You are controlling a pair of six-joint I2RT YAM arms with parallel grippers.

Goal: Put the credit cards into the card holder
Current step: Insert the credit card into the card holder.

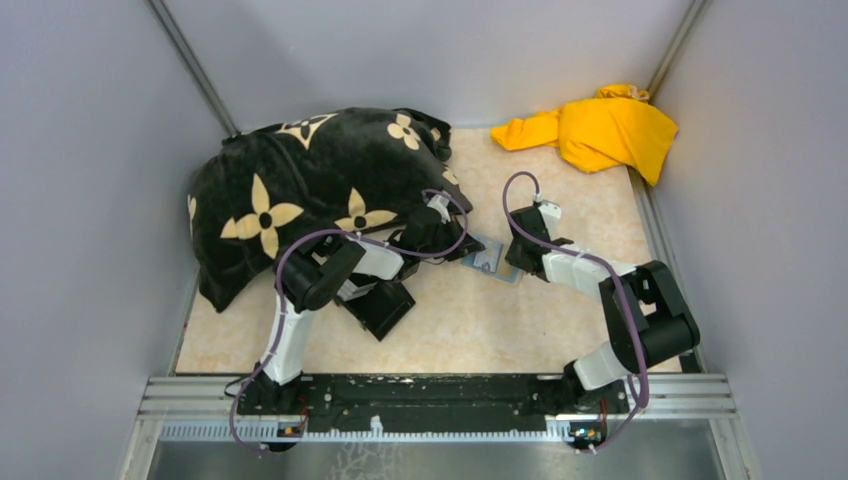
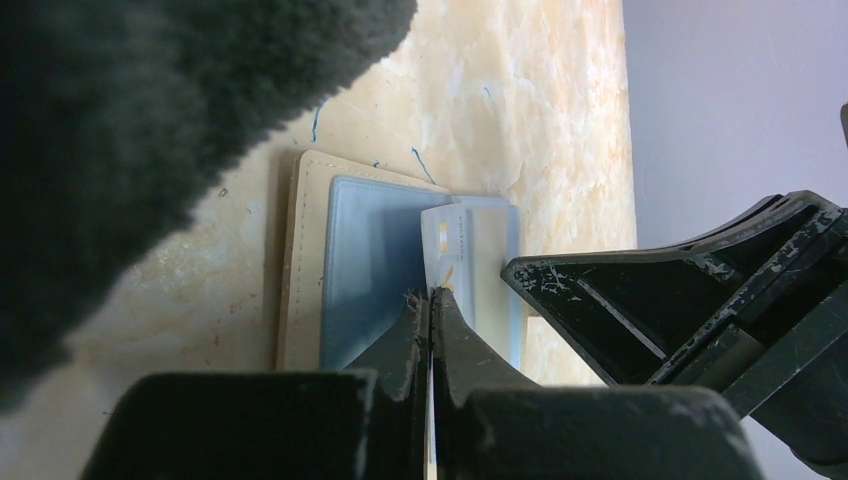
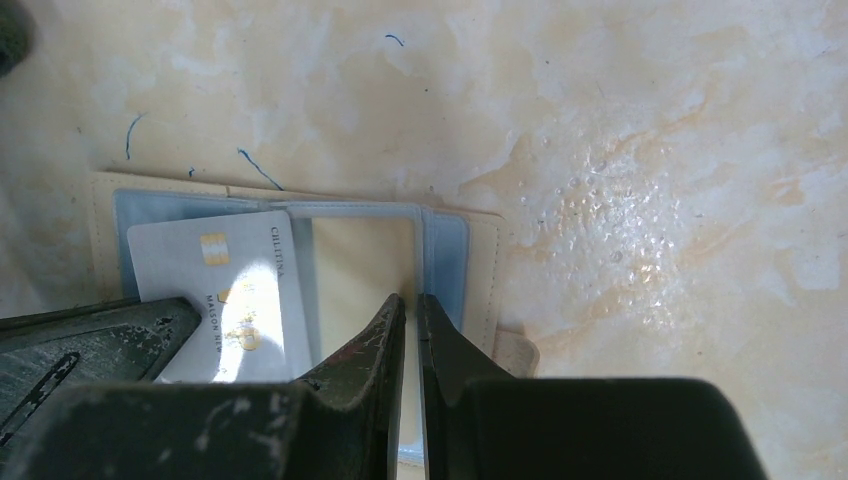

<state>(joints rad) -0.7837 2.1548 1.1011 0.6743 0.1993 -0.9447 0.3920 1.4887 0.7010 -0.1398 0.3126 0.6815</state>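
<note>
At mid-surface [image 1: 480, 330], between the two arms, the card holder [image 1: 488, 262] lies open and flat, tan shell down, light blue lining up. Clasp tab pokes out at its right edge in the right wrist view.

Left gripper [image 2: 432, 295]: closed down on the light blue card [image 3: 215, 270], pinching its near edge. The card sits chip side up on the holder's left half, tilted a little. Its far end overlaps the blue lining; can't tell whether it's inside a pocket or just resting on top.

Right gripper [image 3: 410, 300]: narrowed to a thin slit, fingers pinching the near edge of the clear window flap on the holder's right half. The holder is touching the surface.

The two grippers are just beside each other, and each shows in the other's wrist view.

Other items: black cushion [image 1: 300, 190] with tan flower print, far left, with its edge near the holder's left side. Yellow cloth [image 1: 600, 125] is bunched in the far right corner, well apart. Black box [image 1: 385, 308] is under the left arm, near-left of the holder.
</note>
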